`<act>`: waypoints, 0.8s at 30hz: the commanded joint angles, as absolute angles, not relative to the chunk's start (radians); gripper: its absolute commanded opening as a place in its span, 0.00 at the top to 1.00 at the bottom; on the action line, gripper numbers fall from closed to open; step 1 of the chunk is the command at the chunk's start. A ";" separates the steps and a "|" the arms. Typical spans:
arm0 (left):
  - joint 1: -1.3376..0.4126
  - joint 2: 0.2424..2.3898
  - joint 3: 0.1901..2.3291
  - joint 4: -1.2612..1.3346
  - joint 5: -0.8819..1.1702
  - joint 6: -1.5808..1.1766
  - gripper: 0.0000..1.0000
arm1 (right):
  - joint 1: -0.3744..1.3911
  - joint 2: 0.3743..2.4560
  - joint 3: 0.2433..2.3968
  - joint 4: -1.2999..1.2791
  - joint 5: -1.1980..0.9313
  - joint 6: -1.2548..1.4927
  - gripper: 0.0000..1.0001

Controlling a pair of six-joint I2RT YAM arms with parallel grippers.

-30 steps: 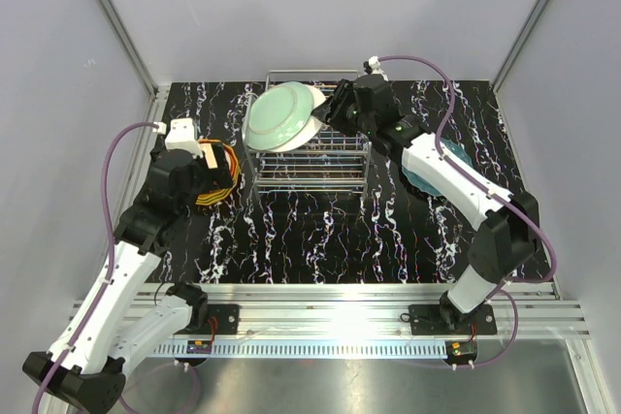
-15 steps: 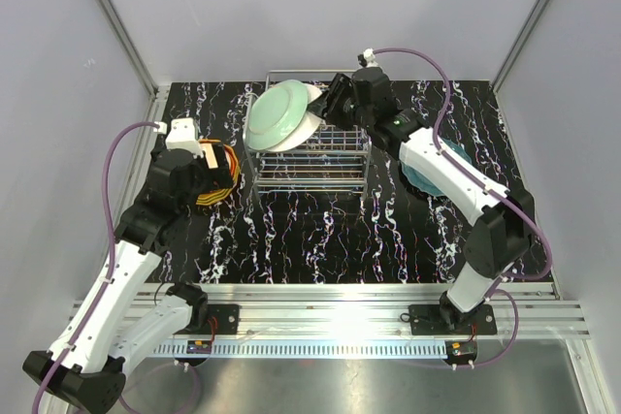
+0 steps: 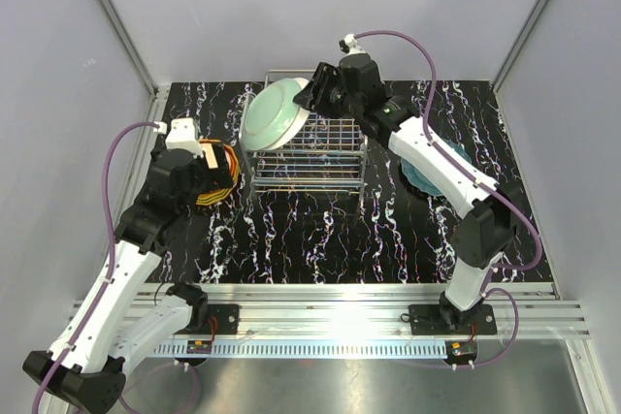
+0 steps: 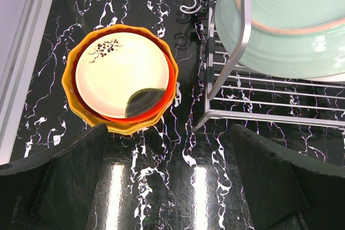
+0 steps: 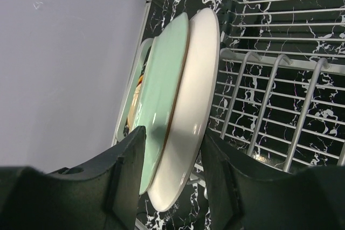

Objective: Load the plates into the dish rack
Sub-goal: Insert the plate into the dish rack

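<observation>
Plate pair (image 5: 183, 95) pinched on edge between half-closed right jaws, for slotting upright into dish rack (image 5: 280, 52). Left jaws held wide, empty, plate stack (image 4: 121, 79) below.

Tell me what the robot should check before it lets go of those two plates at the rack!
1. Right jaws pinch the mint green plate and cream plate together: ok.
2. Both plates are at the left end of the dish rack: ok.
3. Plates standing upright: not ok, they lean.
4. Bottom rims sitting in a slot: cannot tell.
5. Left jaws open above the stack of plates, touching nothing: ok.
</observation>
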State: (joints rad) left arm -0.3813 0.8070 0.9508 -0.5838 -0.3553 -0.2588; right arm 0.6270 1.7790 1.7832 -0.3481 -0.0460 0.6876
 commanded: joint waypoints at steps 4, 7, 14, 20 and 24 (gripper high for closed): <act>-0.387 0.792 0.959 -0.548 -0.379 -0.250 0.01 | 0.660 1.784 1.838 -0.344 -0.069 0.652 0.48; -0.387 0.776 0.960 -0.520 -0.338 -0.238 0.01 | 0.660 1.784 1.851 -0.341 -0.081 0.650 0.46; -0.397 0.824 1.040 -0.482 -0.239 -0.172 0.01 | 0.658 1.783 1.873 -0.339 -0.089 0.663 0.43; -0.451 0.916 1.158 -0.479 -0.235 -0.121 0.01 | 0.660 1.775 1.876 -0.299 -0.106 0.710 0.43; -0.521 0.983 1.241 -0.459 -0.256 -0.083 0.01 | 0.658 1.770 1.876 -0.267 -0.120 0.735 0.44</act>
State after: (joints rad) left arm -0.4789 0.9516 1.1648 -0.5213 -0.2611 -0.1368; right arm 0.6418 1.7969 1.8145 -0.3779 -0.0708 0.7025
